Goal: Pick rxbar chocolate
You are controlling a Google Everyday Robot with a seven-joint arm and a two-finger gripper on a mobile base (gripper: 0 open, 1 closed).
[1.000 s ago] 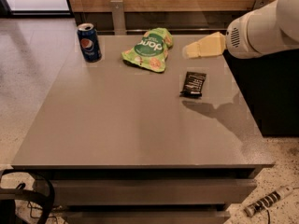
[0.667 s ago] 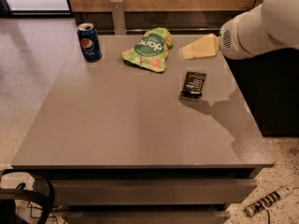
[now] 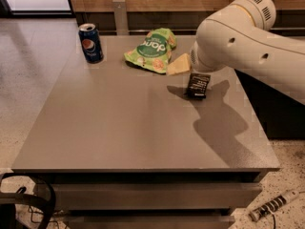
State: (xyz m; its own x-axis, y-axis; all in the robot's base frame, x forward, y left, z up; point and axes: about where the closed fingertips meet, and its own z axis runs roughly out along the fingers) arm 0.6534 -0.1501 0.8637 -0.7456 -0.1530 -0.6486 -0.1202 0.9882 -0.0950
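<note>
Approach step: rxbar chocolate (image 3: 198, 85) flat at table's (image 3: 119, 128) two o'clock; gripper (image 3: 178, 65) hovering at its ten o'clock, closure cannot be told; next likely needs centring above, then descending.

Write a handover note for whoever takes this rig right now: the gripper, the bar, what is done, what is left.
The gripper is low over the table, between the green snack bag and the rxbar chocolate, and not on the bar.
The rxbar chocolate lies flat on the table's right side, just below the arm's wrist.
The Pepsi can stands upright at the far left.
Done: the gripper is close to the bar.
Left: line up on the bar, grasp it, lift it.
</note>
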